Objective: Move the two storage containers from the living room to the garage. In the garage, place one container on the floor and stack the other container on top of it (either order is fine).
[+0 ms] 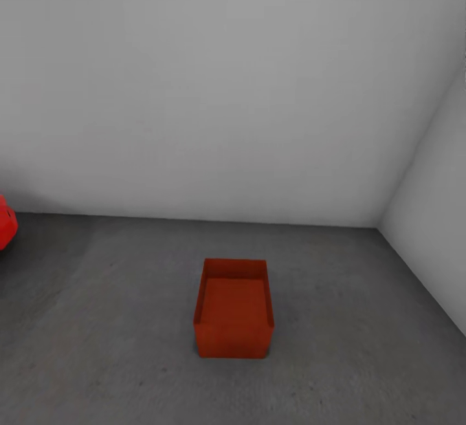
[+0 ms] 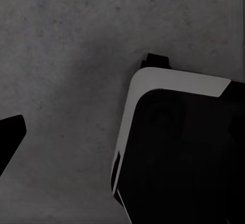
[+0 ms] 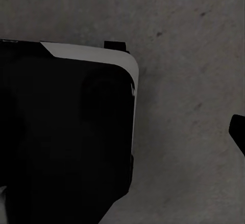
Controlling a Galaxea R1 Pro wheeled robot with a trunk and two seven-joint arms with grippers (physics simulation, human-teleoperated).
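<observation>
Empty red-orange container on floor

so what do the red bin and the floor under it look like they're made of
The red bin looks like moulded plastic: plain smooth walls, uniform red-orange colour, thin open rim, though a render leaves this open. The floor looks like matte concrete: dark grey, mottled, with no planks or seams.

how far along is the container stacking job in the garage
Roughly halfway. One storage container stands upright and open on the dark grey floor near the pale wall corner, nothing stacked on it. A red object at the picture's left edge is unidentifiable. Nothing is visibly held. Left: stack the second container.
</observation>
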